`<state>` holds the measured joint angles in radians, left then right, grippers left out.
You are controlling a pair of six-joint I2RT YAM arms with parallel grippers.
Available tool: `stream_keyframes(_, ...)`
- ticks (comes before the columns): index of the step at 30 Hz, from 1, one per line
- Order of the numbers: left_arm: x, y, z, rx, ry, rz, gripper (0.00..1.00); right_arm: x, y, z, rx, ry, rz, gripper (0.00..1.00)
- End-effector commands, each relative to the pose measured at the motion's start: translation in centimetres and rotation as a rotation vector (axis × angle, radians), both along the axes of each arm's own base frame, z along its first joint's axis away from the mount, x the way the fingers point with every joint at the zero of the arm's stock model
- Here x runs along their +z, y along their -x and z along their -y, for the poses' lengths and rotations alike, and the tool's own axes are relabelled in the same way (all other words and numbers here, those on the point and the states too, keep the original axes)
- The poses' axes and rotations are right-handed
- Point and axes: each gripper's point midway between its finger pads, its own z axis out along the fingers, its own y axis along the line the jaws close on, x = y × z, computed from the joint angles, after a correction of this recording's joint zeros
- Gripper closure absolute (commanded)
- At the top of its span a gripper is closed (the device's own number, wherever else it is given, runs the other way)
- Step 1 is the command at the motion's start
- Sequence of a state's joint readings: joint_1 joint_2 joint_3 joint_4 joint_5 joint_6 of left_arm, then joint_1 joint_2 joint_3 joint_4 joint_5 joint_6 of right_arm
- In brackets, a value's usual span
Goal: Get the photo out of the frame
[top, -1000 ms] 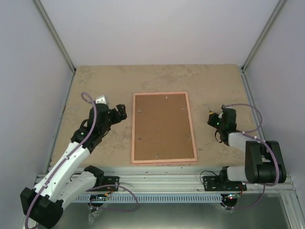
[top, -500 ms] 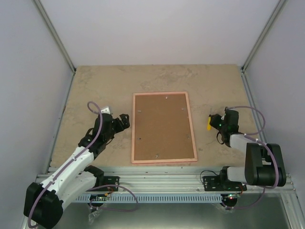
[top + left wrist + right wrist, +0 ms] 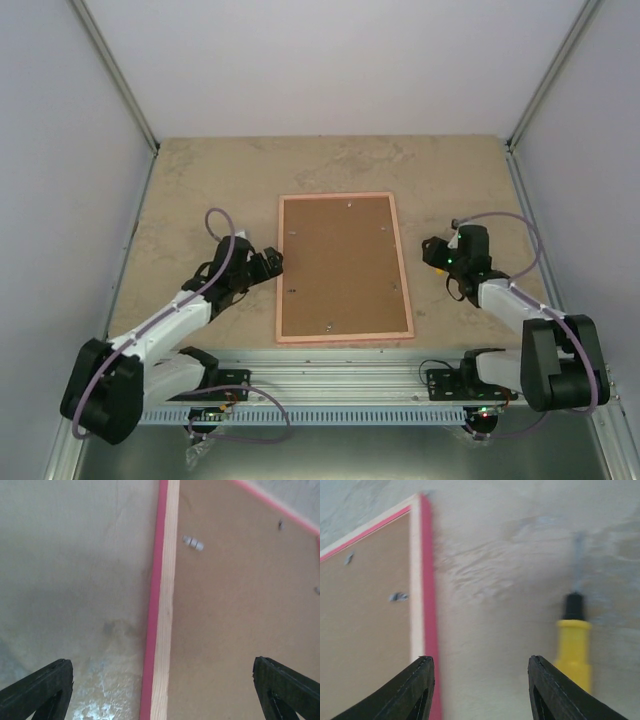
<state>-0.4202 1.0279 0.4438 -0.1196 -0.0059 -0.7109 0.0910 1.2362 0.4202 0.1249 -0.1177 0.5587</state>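
The pink frame (image 3: pixel 343 267) lies face down in the middle of the table, with its brown backing panel (image 3: pixel 340 260) up. The photo is hidden under the panel. My left gripper (image 3: pixel 268 262) is open and low at the frame's left rail. In the left wrist view the gripper (image 3: pixel 160 700) straddles that rail (image 3: pixel 160 605), one finger over the table and one over the panel (image 3: pixel 240 605). My right gripper (image 3: pixel 432 250) is open and empty just right of the frame. In the right wrist view the gripper (image 3: pixel 482 690) is over bare table beside the pink right rail (image 3: pixel 427 580).
A yellow-handled screwdriver (image 3: pixel 574 645) lies on the table just right of my right gripper, its shaft pointing away. Small metal tabs (image 3: pixel 192 542) hold the panel in the frame. Grey walls close in the left, right and back of the table.
My left arm has swung right and down until its gripper reached the frame's left rail. My right gripper has shifted slightly left toward the frame's right rail, beside the screwdriver.
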Motion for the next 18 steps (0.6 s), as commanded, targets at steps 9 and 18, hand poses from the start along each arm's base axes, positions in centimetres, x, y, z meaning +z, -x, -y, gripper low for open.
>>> stream_keyframes(9,-4.4,1.7,3.5,-0.135,-0.009,-0.165,0.05,-2.4,2.7,-7.7,0.34,0.083,-0.175,0.46)
stream_keyframes(18,-6.2,2.1,5.3,-0.191,0.0,-0.22,0.08,-4.1,3.2,-10.4,0.431,0.058,-0.223,0.44)
